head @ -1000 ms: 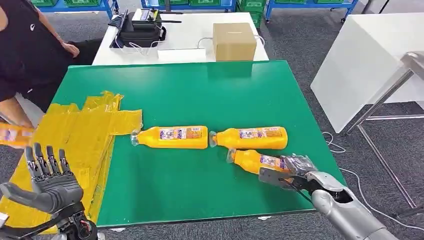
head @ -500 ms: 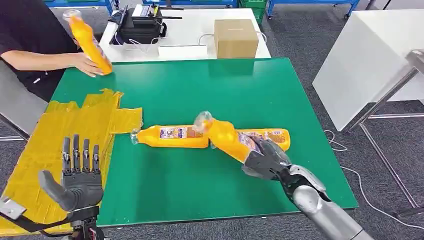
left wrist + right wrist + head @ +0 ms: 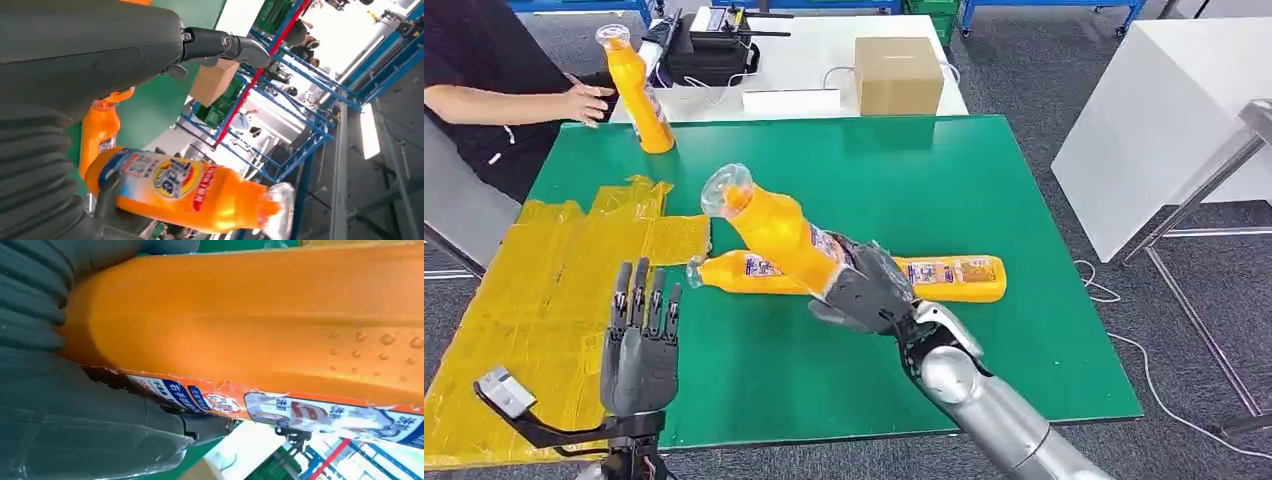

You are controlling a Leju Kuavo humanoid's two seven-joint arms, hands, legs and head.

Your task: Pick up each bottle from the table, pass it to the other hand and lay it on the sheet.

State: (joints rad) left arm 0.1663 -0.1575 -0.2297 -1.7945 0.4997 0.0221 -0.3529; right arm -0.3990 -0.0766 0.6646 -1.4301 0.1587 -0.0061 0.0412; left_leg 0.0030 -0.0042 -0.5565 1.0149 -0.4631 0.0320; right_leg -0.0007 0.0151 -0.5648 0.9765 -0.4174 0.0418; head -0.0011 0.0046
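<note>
So my right hand is wrapped around the lower body of an orange bottle and has it up off the green tabletop, tilted, clear cap end pointing up toward the far left. In the right wrist view that bottle is pressed right against the hand, label strip running along it. The left wrist view catches the held bottle too, label and clear cap facing the camera.

My left hand is up near the front left corner of the tabletop, over the edge of the yellow sheet, fingers straight, spread apart and holding nothing. It's well short of the lifted bottle, no contact.

Two more bottles lie on their sides around the middle of the tabletop, end to end: one with its cap just beside the sheet's edge, the other toward the right edge, both partly hidden behind my right hand.

At the far left corner a person's hand is beside a fourth bottle standing upright. Behind the tabletop's far edge there's a white table with a cardboard box.
</note>
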